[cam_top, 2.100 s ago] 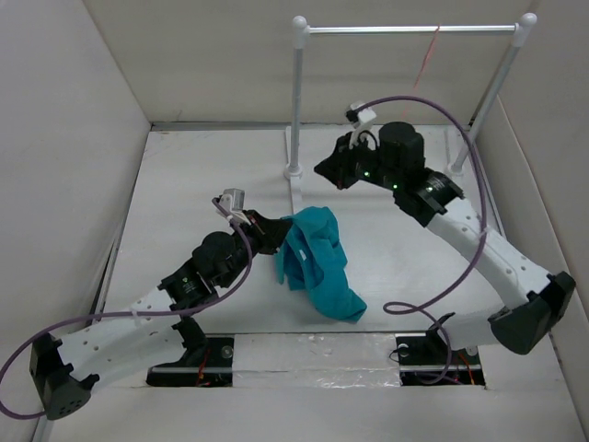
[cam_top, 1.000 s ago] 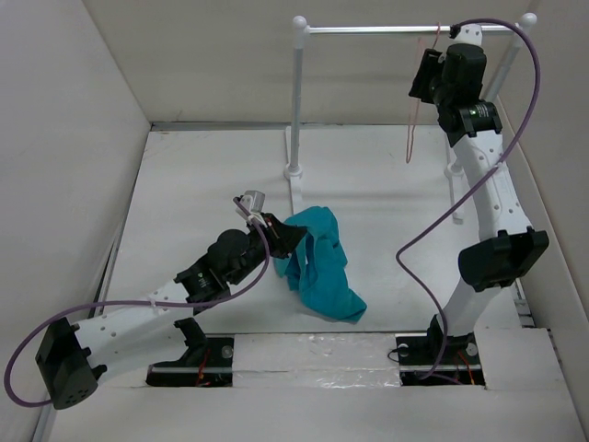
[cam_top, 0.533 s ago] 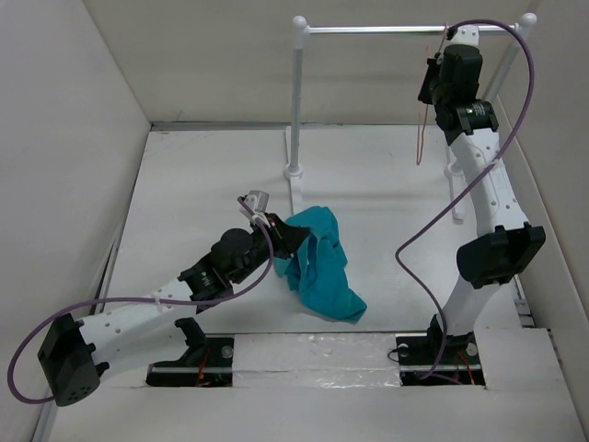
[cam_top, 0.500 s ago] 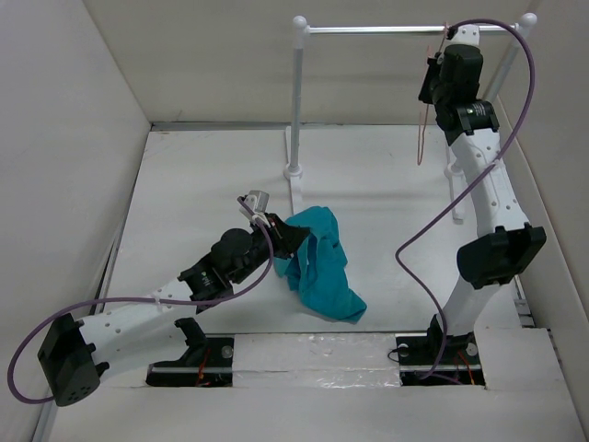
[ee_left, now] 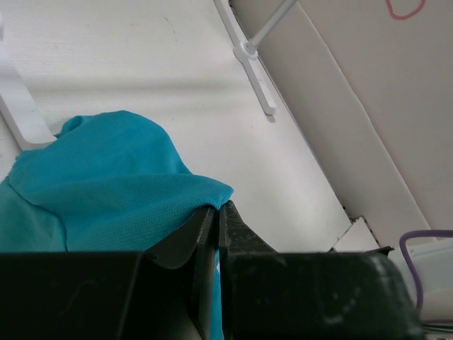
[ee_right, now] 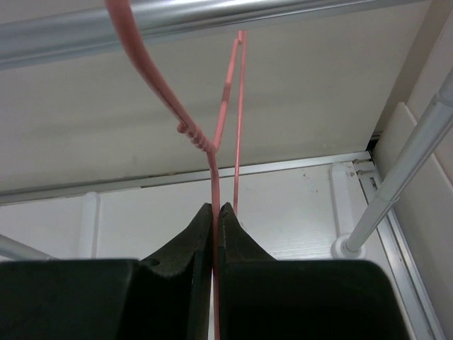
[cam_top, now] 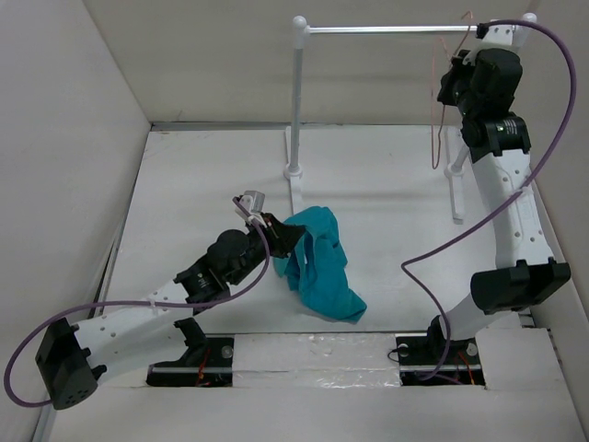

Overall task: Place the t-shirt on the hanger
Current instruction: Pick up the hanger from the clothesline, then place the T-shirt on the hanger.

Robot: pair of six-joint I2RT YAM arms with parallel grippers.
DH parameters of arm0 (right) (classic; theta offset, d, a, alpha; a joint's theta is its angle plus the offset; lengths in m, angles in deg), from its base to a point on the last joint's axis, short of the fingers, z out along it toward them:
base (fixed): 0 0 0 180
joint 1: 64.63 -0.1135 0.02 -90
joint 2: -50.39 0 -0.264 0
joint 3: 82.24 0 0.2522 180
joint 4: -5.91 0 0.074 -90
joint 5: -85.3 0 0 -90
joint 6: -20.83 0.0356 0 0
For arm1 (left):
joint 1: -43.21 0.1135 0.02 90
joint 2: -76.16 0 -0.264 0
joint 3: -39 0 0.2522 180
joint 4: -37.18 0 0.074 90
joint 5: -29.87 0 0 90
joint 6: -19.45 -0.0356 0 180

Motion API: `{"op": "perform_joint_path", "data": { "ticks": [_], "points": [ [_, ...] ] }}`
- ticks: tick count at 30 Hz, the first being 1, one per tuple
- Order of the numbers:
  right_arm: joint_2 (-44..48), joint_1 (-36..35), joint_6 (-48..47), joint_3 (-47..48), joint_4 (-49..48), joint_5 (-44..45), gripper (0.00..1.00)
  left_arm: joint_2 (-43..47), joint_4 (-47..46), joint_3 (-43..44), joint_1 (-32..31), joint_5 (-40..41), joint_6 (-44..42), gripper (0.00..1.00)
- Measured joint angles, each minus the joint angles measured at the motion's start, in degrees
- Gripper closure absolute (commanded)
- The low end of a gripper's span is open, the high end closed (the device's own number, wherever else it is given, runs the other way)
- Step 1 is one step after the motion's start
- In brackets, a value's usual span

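Observation:
The teal t-shirt (cam_top: pixel 317 262) lies bunched on the table near the middle. My left gripper (cam_top: pixel 281 234) is shut on its upper left edge; in the left wrist view the fabric (ee_left: pixel 106 184) is pinched between the closed jaws of the left gripper (ee_left: pixel 216 207). The thin red-pink hanger (cam_top: pixel 439 101) has its hook lifted clear above the rail at the back right. My right gripper (cam_top: pixel 451 81) is raised beside the rail and shut on the hanger; in the right wrist view the hanger's wire (ee_right: pixel 216 152) runs down between the closed jaws of the right gripper (ee_right: pixel 216 207).
The white-and-silver rail (cam_top: pixel 405 29) spans two posts, the left post (cam_top: pixel 296 101) standing behind the shirt and the right post (cam_top: pixel 488 101) by the right wall. White walls enclose the table on the left, back and right.
My right gripper has swung up from mid-table to the rail, closed on the hanger and lifted it off the rail. The left gripper keeps its hold on the shirt, hardly moving.

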Motion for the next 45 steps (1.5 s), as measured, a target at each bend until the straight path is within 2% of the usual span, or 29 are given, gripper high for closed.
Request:
{"op": "perform_joint_path", "data": {
  "ticks": [9,18,24,30,38,45],
  "points": [
    [5.7,1.4,1.6,-13.0,-2.4,-7.5,1.00,0.7,0.0,0.6,2.2,2.9,-2.6,1.00],
    [16.7,0.1,2.9,-23.7,-4.9,-13.5,1.00,-6.8,-3.2,3.2,13.0,-3.3,-2.1,1.00],
    [31.3,-7.9,6.9,-38.5,-10.8,-20.3,1.00,-12.8,-5.7,6.3,17.3,-7.1,-1.5,1.00],
    [44.2,-17.9,8.2,-49.9,-4.8,-24.0,1.00,-15.2,-6.1,8.2,19.8,-9.4,-1.4,1.00],
    [57.7,-26.7,10.1,-52.2,4.6,-25.6,1.00,-17.1,-5.9,12.9,21.0,-9.8,-1.4,1.00],
    [57.6,-28.7,10.5,-53.2,7.6,-25.8,1.00,-17.4,-6.0,14.5,21.2,-11.8,-0.9,1.00]
  ]
}}
